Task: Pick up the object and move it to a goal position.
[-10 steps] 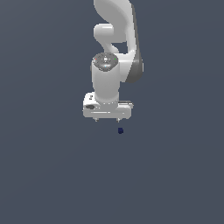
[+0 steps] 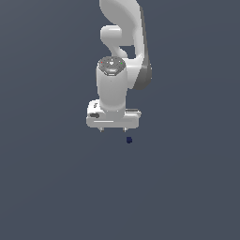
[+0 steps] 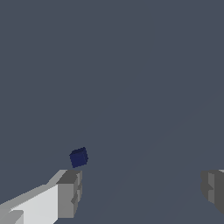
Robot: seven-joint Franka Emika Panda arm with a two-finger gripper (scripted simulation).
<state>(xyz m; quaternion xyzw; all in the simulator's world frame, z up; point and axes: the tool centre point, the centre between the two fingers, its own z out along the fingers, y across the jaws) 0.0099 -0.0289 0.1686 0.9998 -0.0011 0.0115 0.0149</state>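
The object (image 2: 129, 139) is a tiny dark navy-blue cube on the grey floor, just below and slightly to the exterior view's right of the white gripper (image 2: 113, 130). In the wrist view the cube (image 3: 78, 157) lies just beyond one grey fingertip (image 3: 70, 192), outside the gap between the fingers. The gripper (image 3: 140, 190) is open with its fingers wide apart and nothing between them. It hangs above the floor, apart from the cube.
The white arm (image 2: 123, 51) rises from the gripper toward the top of the exterior view. All around lies a plain dark grey floor (image 2: 56, 187) with no other objects showing.
The arm and gripper stand about where they were half a second ago; the cube has not moved.
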